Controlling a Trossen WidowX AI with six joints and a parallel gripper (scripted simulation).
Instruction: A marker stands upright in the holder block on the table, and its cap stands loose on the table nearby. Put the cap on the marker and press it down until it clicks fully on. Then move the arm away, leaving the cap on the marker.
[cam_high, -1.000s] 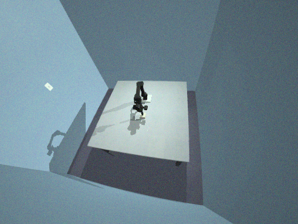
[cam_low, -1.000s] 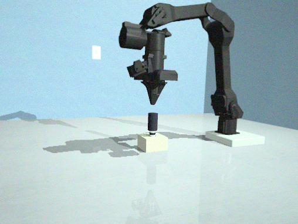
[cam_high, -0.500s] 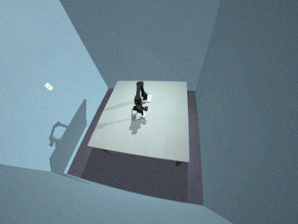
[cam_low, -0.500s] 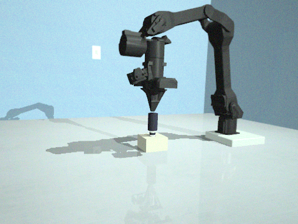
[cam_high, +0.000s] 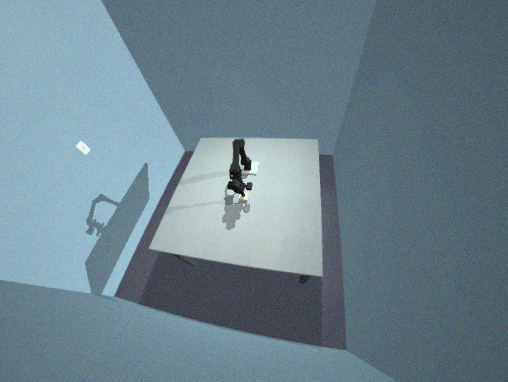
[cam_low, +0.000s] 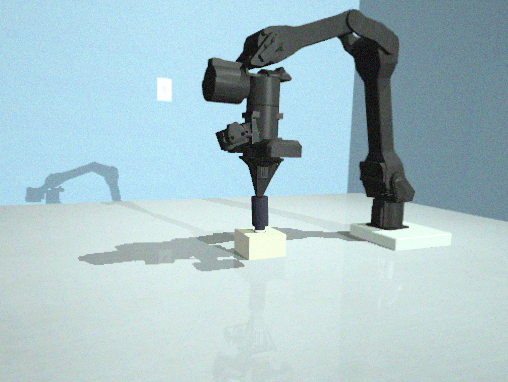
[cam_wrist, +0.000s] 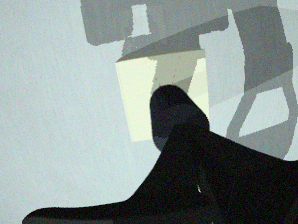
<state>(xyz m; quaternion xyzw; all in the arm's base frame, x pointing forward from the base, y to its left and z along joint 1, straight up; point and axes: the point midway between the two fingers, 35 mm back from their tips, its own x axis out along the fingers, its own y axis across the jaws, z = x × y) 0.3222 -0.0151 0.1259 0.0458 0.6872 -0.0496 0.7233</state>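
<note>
Room was basically a blue box: pale blue wall (cam_low: 100, 125) on one side with a small white wall plate (cam_low: 164, 89) on it, darker slate wall (cam_low: 440, 100) on the other. Glossy light grey table (cam_low: 125, 310) took up most of the floor space, and it was shiny enough that the arm's reflection showed in it. Hard shadows of the arm fell across the tabletop and onto the pale wall.

Black arm (cam_low: 377, 115) stood on a white base plate (cam_low: 435, 237) near the table's back edge, reaching up and over. Its gripper (cam_low: 260, 194) pointed straight down with the fingers pinched fully together, nothing between them, tips resting right on top of the dark navy cap (cam_low: 259, 212). Cap sat on the marker, upright in the cream holder block (cam_low: 260, 243), a sliver of white showing at its bottom edge.
</note>
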